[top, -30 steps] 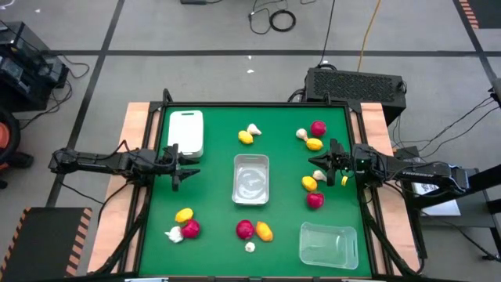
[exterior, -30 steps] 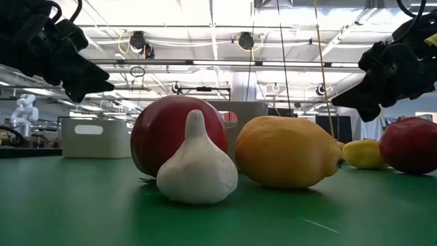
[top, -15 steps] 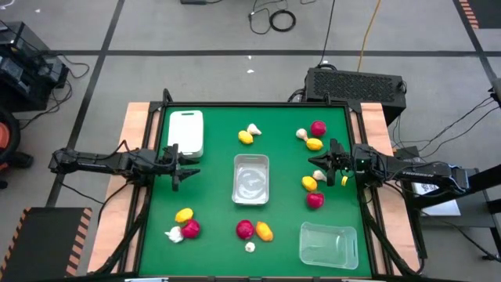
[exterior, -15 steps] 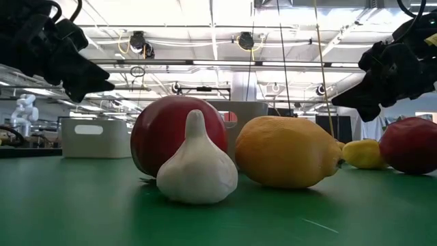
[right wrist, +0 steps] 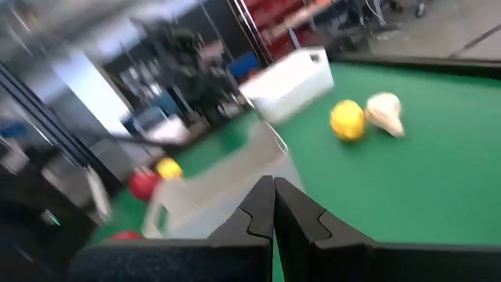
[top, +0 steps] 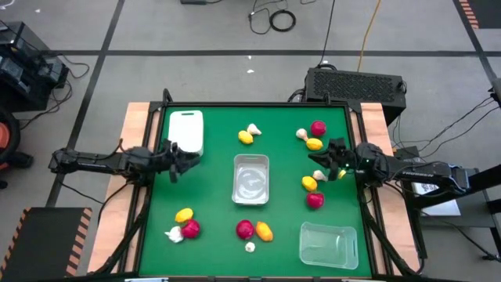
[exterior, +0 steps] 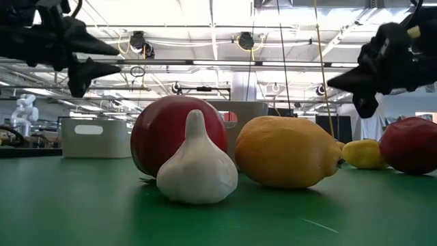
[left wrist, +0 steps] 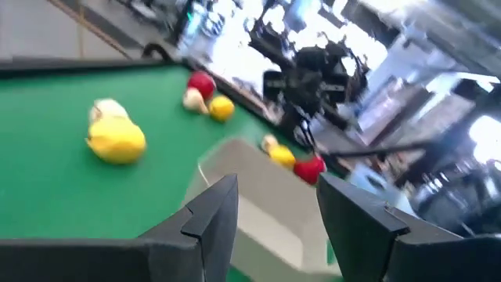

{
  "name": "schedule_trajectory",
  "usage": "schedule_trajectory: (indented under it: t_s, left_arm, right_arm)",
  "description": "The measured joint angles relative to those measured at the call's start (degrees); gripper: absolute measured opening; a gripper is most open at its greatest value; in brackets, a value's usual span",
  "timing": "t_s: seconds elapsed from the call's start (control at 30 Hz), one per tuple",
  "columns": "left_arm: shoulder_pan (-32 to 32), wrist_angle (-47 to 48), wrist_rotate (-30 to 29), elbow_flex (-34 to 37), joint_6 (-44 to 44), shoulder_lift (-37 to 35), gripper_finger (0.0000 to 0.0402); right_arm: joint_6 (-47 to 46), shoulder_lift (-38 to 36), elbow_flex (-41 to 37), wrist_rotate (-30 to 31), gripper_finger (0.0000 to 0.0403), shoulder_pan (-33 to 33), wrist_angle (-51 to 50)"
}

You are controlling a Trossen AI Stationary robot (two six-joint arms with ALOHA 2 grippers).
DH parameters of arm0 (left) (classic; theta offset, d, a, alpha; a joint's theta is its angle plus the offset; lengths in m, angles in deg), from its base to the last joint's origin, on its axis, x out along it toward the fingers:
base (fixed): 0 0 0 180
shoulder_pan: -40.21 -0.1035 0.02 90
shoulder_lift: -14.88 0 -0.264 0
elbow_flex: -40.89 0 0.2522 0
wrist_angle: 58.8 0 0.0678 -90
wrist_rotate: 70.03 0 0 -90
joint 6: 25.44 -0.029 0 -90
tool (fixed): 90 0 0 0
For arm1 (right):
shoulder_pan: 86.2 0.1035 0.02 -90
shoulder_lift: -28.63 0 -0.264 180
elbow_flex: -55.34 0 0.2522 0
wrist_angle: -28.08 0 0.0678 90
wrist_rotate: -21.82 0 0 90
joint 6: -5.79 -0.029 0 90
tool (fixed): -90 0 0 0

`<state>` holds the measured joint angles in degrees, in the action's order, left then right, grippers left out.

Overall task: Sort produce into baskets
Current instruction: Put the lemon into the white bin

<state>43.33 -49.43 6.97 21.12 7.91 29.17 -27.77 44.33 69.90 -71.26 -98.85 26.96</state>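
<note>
Green table [top: 211, 196] under bright workshop lights, cables on the grey floor behind. Left gripper [top: 182, 156] raised over the table's left side, jaws partly apart, empty, just beside the white basket [top: 186, 131]. Right gripper [top: 332, 160] raised at the right side, jaws pressed shut on nothing, near a garlic bulb [top: 319, 176] and a lemon [top: 309, 184]. Grey basket [top: 251, 179] at the centre, clear basket [top: 327, 244] at the near right corner, both without produce. Lemons, round red fruits and garlic scattered in small groups around, none in any basket.
</note>
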Motion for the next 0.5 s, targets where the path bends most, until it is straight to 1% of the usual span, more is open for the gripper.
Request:
schedule_trajectory:
  t_s: [0.07, 0.17, 0.23, 0.3, 0.37, 0.5]
  left_arm:
    - [0.02, -2.39, -0.33, 0.0, 0.63, 0.0, 0.0182]
    - [0.02, -5.92, 0.03, 0.0, 0.67, 0.04, 0.0182]
    - [0.02, -8.69, 2.3, -0.17, -2.03, 0.43, 0.0182]
    - [0.02, -9.36, 5.57, -1.5, -5.11, 1.34, 0.0182]
    - [0.03, -9.21, 7.22, -3.49, -7.85, 2.86, 0.0182]
    - [0.02, -6.54, 10.12, -8.94, -12.83, 7.7, 0.0182]
  right_arm:
    - [-4.09, -0.02, 0.0, -0.87, 0.0, 0.0, 4.87]
    - [-6.14, 0.06, 0.7, -2.37, 0.0, 0.39, 10.98]
    - [-6.32, 0.67, 2.59, -2.38, 0.0, 1.05, 11.49]
    - [-6.31, 1.92, 5.3, -1.59, 0.0, 2.08, 10.82]
    - [-5.46, 4.41, 8.39, -0.12, 0.0, 3.31, 10.72]
    - [0.11, 10.97, 15.25, 1.73, 0.0, 5.5, 9.22]
